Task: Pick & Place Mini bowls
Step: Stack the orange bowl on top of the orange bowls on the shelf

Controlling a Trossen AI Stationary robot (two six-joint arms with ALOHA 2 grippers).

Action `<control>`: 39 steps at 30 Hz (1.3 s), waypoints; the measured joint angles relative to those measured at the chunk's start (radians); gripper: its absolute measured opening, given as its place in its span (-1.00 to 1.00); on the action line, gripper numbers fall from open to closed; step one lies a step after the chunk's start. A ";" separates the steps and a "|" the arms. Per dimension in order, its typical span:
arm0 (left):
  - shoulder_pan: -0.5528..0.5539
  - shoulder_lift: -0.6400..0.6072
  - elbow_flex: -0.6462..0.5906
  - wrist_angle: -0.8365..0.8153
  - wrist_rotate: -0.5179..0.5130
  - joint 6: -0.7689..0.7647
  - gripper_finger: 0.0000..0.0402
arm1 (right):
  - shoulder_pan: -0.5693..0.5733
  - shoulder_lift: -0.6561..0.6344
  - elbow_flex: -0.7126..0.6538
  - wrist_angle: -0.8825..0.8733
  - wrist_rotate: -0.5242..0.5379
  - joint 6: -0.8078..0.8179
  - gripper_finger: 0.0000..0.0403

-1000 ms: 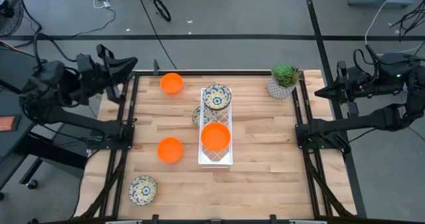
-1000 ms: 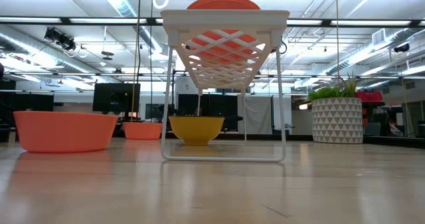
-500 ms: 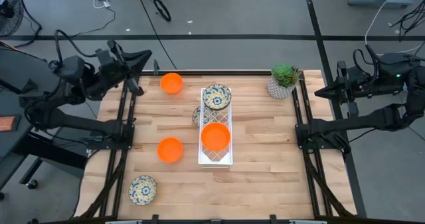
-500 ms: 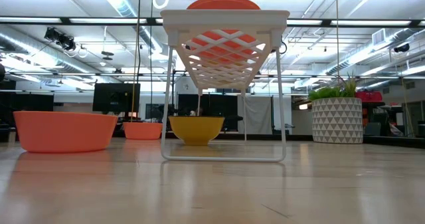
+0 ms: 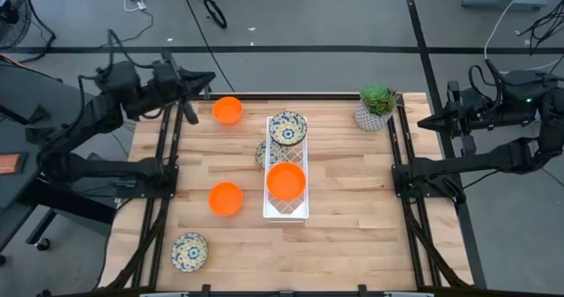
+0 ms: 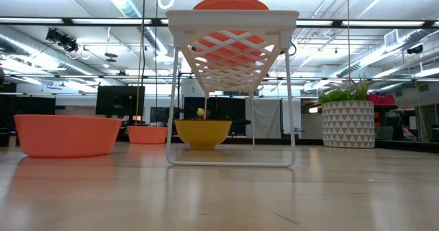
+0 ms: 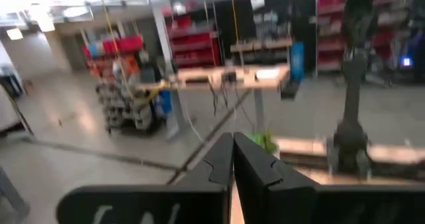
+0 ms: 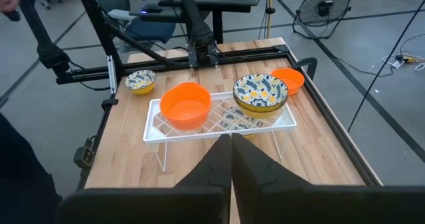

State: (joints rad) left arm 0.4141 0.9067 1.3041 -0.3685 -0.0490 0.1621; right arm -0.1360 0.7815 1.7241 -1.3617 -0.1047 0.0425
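Observation:
A white wire rack (image 5: 286,205) stands mid-table and carries a floral mini bowl (image 5: 287,128) at its far end and an orange mini bowl (image 5: 285,181) at its near end. Another floral bowl (image 5: 261,153) rests on the table, partly under the rack. Loose on the table sit two orange bowls (image 5: 227,110) (image 5: 226,198) and a floral bowl (image 5: 189,251). My left gripper (image 5: 210,78) is shut and holds nothing; it hangs level over the far left corner, just left of the far orange bowl. My right gripper (image 5: 421,124) is shut and holds nothing; it waits off the table's right edge.
A potted green plant (image 5: 377,106) stands at the far right corner. Black frame rails (image 5: 167,169) run along the table's left and right sides. In the low view the rack (image 6: 233,87) stands tall in the middle, with an orange bowl (image 6: 66,135) to its left.
My left arm has swung toward the table's right along its far edge. Its shut gripper has turned and come from outside the left rail to above the far left corner, nearer the far orange bowl. No bowl has moved.

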 joint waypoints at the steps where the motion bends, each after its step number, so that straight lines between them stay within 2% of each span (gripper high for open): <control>1: 0.024 0.003 0.000 -0.033 0.023 0.000 -0.91 | 0.000 0.000 0.000 0.000 0.000 0.000 -0.94; 7: 0.150 0.045 0.000 -0.162 0.148 0.004 -0.91 | 0.000 0.000 0.000 0.000 0.000 0.000 -0.94; 15: 0.280 0.126 0.000 -0.234 0.223 0.020 -0.85 | 0.000 0.000 0.000 0.000 0.000 0.000 -0.94; 19: 0.303 0.185 0.000 -0.236 0.260 0.068 -0.79 | 0.000 0.000 0.000 0.000 0.000 0.000 -0.94; 23: 0.303 0.243 0.000 -0.258 0.250 0.117 -0.69 | 0.000 0.000 0.000 0.000 0.000 0.000 -0.94; 28: 0.303 0.294 0.000 -0.332 0.177 0.123 -0.49 | 0.000 0.000 0.000 0.000 0.000 0.000 -0.94; 39: 0.303 0.339 0.000 -0.453 0.083 0.097 -0.06 | 0.000 0.000 0.000 0.000 0.000 0.000 -0.94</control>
State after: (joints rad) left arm 0.7174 1.2459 1.3037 -0.8215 0.0336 0.2595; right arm -0.1360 0.7815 1.7241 -1.3617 -0.1047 0.0425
